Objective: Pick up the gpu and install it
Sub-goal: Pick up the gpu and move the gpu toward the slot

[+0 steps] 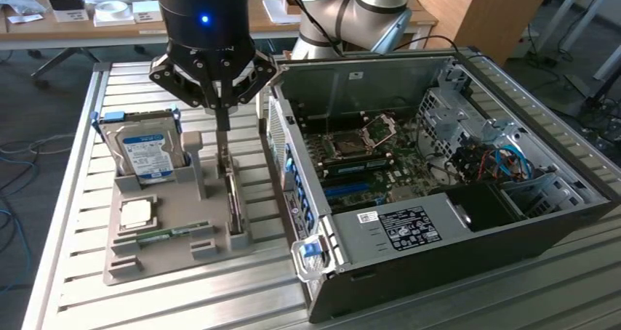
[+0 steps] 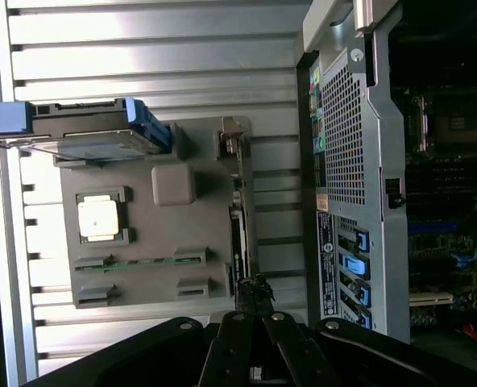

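Note:
The gpu (image 1: 233, 199) stands on its long edge in a slot of the grey holder tray (image 1: 165, 261), beside the open computer case (image 1: 543, 221). In the wrist view the gpu (image 2: 237, 218) appears edge-on as a thin dark strip across the tray (image 2: 198, 222). My gripper (image 1: 222, 123) hangs straight down over the card's nearer part. It is shut, with the fingers pressed together and nothing between them. Its closed tips (image 2: 255, 290) line up with the card's edge.
The tray also holds a hard drive (image 1: 145, 152) upright at the far end, a CPU (image 1: 136, 212) and a RAM stick (image 1: 170, 234). The case lies open with its motherboard (image 1: 369, 163) exposed, and its rear wall (image 2: 347, 137) stands close beside the tray. Everything rests on a slatted metal table (image 1: 78, 199).

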`<state>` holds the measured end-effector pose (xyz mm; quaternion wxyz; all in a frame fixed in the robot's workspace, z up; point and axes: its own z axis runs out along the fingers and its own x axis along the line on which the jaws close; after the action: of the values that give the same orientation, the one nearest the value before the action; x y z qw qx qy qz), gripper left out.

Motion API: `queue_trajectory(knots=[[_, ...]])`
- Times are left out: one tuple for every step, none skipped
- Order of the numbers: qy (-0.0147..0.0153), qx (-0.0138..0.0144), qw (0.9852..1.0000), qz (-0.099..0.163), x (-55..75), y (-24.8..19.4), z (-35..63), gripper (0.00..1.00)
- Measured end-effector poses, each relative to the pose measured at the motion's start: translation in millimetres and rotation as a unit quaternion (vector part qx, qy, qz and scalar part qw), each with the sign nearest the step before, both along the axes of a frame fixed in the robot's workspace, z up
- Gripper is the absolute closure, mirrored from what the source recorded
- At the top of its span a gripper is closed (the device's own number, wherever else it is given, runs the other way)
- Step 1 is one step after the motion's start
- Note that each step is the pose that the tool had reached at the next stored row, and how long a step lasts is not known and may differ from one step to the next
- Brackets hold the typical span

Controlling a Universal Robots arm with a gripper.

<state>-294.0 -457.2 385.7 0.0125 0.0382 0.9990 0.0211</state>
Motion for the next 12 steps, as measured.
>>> queue_trajectory(knots=[[0.0000,0.0000,1.0000,0.000,0.0,0.0,0.0,0.88],[0.0000,0.0000,1.0000,0.000,0.0,0.0,0.0,0.88],[0.0000,0.0000,1.0000,0.000,0.0,0.0,0.0,0.83],[0.0000,0.0000,1.0000,0.000,0.0,0.0,0.0,0.83],[0.0000,0.0000,1.0000,0.000,0.0,0.0,0.0,0.77],[0.0000,0.0000,1.0000,0.000,0.0,0.0,0.0,0.71],[0.0000,0.0000,1.0000,0.000,0.0,0.0,0.0,0.65],[0.0000,0.0000,1.0000,0.000,0.0,0.0,0.0,0.65],[0.0000,0.0000,1.0000,0.000,0.0,0.0,0.0,0.59],[0.0000,0.0000,1.0000,0.000,0.0,0.0,0.0,0.59],[0.0000,0.0000,1.0000,0.000,0.0,0.0,0.0,0.53],[0.0000,0.0000,1.0000,0.000,0.0,0.0,0.0,0.53]])
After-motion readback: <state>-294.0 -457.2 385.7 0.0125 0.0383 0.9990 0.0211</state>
